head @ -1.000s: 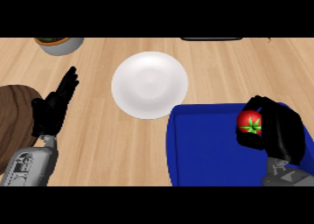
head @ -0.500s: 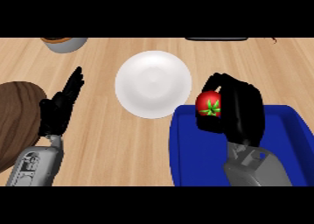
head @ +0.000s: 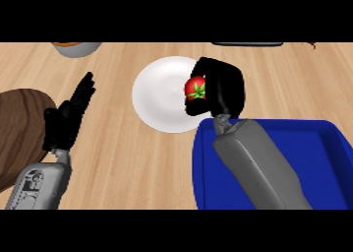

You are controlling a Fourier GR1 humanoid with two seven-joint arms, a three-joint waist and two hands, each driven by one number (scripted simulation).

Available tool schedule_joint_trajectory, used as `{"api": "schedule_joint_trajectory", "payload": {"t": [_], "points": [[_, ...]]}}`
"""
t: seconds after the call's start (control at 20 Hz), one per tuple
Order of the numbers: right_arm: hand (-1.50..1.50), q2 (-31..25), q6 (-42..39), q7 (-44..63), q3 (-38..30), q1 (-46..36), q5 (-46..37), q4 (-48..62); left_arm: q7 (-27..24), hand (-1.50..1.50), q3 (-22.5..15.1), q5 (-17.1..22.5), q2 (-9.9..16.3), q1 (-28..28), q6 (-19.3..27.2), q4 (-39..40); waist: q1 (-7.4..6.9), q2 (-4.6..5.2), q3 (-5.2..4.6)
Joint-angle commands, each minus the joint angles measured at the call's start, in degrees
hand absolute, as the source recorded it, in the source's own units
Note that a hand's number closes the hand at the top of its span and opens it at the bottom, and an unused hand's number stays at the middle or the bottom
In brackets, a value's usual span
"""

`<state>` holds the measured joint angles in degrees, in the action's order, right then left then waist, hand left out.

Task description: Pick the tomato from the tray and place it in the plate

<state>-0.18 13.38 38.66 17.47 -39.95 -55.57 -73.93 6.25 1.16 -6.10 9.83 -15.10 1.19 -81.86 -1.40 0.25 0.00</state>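
A red tomato [head: 195, 89] with a green stem top sits in my right hand [head: 222, 88], whose fingers curl round it. The hand holds it over the right part of the white plate [head: 158, 95], which lies at the middle of the wooden counter. Whether the tomato touches the plate cannot be told. The blue tray [head: 324, 162] lies at the lower right, under my right forearm. My left hand [head: 69, 115] rests open at the left, fingers up, beside the plate.
A dark round wooden board [head: 12, 138] lies at the left edge, partly under my left hand. A grey bowl [head: 77, 48] stands at the top left. A dark flat object [head: 248, 44] shows at the top right edge.
My right hand has carried the tomato up and leftward, from above the blue tray to over the white plate. The left hand has stayed in place.
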Motion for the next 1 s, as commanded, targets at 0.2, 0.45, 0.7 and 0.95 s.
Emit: {"api": "schedule_joint_trajectory", "payload": {"t": [0.2, 0.45, 0.7, 0.95], "points": [[1.5, 0.2, 7.9, 2.4, 7.0, -11.7, 4.1, 26.7, 0.1, 0.0, -1.5, -0.5, -1.4, -0.9, -0.4, -0.5, -1.93, 0.47, -0.01], [1.5, 0.2, 11.3, 2.2, 4.9, -17.5, 13.8, 37.2, -1.0, 0.0, -0.5, 0.4, -1.2, -2.5, -1.2, 1.8, -2.57, 0.81, 0.0], [-1.5, 0.2, 17.0, -5.1, 3.6, -17.3, 22.7, 42.6, -2.1, 0.0, -1.1, -0.5, -0.8, -4.3, -2.1, 3.7, -3.89, 1.41, 0.05], [-1.5, 0.2, 21.2, -12.5, 2.8, -17.8, 29.6, 44.6, -2.6, 0.0, -1.4, -1.1, -1.7, -4.0, -1.1, 4.1, -3.98, 1.43, 0.08]]}}
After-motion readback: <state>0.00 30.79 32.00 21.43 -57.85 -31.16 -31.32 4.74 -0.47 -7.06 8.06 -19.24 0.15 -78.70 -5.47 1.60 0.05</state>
